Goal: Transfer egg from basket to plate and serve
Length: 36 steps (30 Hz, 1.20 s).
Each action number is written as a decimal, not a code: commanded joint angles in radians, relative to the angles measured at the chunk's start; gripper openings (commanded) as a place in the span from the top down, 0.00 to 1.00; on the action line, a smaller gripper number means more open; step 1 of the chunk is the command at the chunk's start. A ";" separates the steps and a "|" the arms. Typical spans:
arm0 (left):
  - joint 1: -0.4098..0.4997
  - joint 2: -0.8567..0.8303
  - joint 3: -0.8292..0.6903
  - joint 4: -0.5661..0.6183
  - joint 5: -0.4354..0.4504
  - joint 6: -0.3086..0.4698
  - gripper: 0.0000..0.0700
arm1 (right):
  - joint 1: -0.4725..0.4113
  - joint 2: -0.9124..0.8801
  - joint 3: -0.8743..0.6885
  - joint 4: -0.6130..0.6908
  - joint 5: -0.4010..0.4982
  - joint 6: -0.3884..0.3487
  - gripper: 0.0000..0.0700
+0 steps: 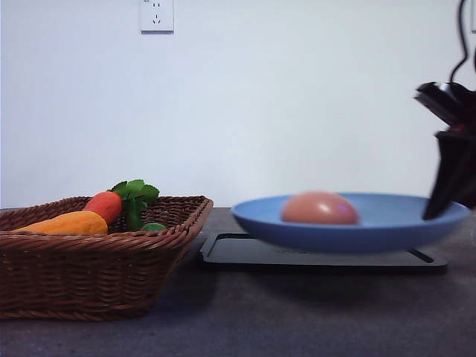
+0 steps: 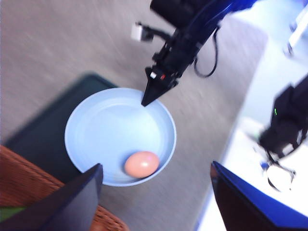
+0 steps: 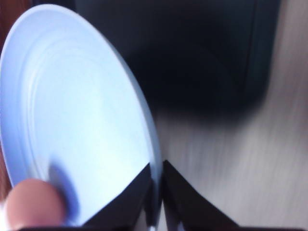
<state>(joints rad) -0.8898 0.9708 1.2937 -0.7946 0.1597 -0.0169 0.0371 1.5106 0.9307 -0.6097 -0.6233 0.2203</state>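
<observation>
The pinkish-brown egg [image 1: 320, 209] [image 2: 141, 164] [image 3: 33, 204] lies inside the light-blue plate [image 1: 394, 223] [image 2: 110, 130] [image 3: 72, 120]. My right gripper [image 1: 439, 212] [image 2: 144, 102] [image 3: 156, 192] is shut on the plate's right rim. The plate hangs roughly level just above the black tray [image 1: 320, 256], casting a shadow on it. The wicker basket [image 1: 89, 260] [image 2: 19, 178] stands at the left. High over the plate's near edge my left gripper [image 2: 156, 166] is open, with nothing between its fingers.
A red-orange carrot-like vegetable [image 1: 104, 206] with green leaves and a yellow-orange one [image 1: 63, 222] lie in the basket. The black tray [image 2: 43, 125] [image 3: 192, 48] sits right of the basket. A white wall stands close behind the table.
</observation>
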 commanded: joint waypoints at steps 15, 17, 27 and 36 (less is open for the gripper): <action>-0.005 -0.079 0.024 -0.031 -0.038 -0.018 0.34 | -0.006 0.443 0.399 0.008 -0.004 0.000 1.00; -0.005 -0.073 0.024 -0.029 -0.038 -0.018 0.34 | -0.006 0.449 0.399 0.008 0.000 -0.001 1.00; -0.005 -0.033 0.024 -0.025 -0.038 -0.018 0.34 | -0.006 0.450 0.400 -0.004 0.021 -0.006 0.70; -0.005 0.036 0.024 -0.015 -0.190 0.011 0.37 | -0.054 0.366 0.495 -0.183 0.021 -0.067 0.70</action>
<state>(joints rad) -0.8875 0.9927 1.2972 -0.8255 -0.0052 -0.0182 -0.0089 1.8960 1.3928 -0.7772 -0.6014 0.1864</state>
